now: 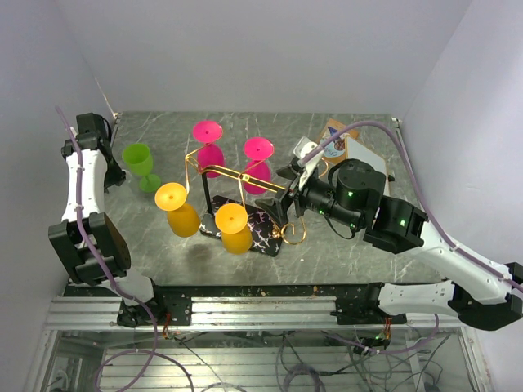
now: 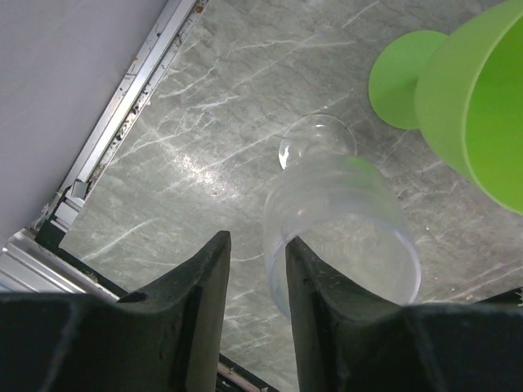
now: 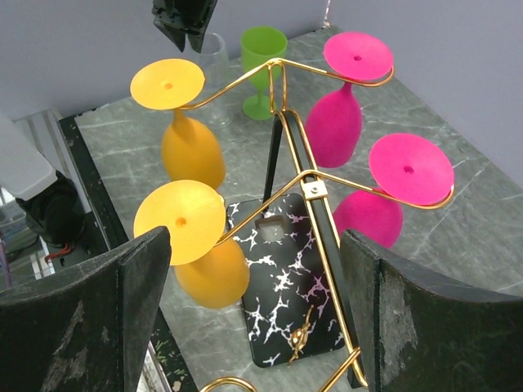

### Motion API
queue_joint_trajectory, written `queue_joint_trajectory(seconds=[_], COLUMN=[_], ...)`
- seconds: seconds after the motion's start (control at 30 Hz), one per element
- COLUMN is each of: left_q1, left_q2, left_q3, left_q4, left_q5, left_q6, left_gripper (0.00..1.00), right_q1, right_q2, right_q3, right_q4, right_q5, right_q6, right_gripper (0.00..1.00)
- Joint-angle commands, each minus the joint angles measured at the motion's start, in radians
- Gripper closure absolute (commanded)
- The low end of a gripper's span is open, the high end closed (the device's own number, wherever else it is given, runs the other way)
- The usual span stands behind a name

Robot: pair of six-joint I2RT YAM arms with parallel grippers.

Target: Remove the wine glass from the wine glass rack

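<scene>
Orange glass [image 1: 235, 230] is hung inverted at 6 o'clock of the rack [image 1: 225, 173], counter [image 1: 163, 131] centre. Judged light, rigid, slippery; best taken at the bowl; left jaws slightly parted, right jaws spread wide, both empty.

Grey marbled worktop [image 1: 270, 131], veined in white. At the far left, standing upright on its foot, a green wine glass [image 1: 139, 163]; just beside it a clear wine glass [image 2: 339, 220], also on its foot. Near the middle, lying flat, the black, white-patterned base [image 3: 282, 286] of the wine glass rack [image 1: 245, 175]. In the far right corner, flat printed papers [image 1: 337, 140], partly hidden.
</scene>
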Motion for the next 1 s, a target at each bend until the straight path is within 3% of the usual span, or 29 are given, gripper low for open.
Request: queue_joint_trajectory(seconds=[0.0, 0.3, 0.5, 0.97], left_q1=[0.004, 0.004, 0.002, -0.055], left_q2=[-0.057, -0.149, -0.280, -0.499], left_q3=[0.061, 0.120, 0.132, 0.140], left_q4=[-0.025, -0.063, -0.058, 0.028], left_q5=[0.017, 0.058, 0.202, 0.509], left_q6=[0.009, 0.008, 0.006, -0.085], left_gripper=[0.54, 0.44, 0.39, 0.34], right_q1=[0.004, 0.005, 0.012, 0.029], right_q2=[0.008, 0.019, 0.019, -0.003], right_q3=[0.033, 0.033, 0.003, -0.171], right_q4=[-0.017, -0.013, 0.018, 0.161], right_q5=[-0.024, -0.069, -0.164, -0.415], right_q6=[-0.012, -0.046, -0.103, -0.460], right_gripper=[0.17, 0.18, 0.18, 0.18])
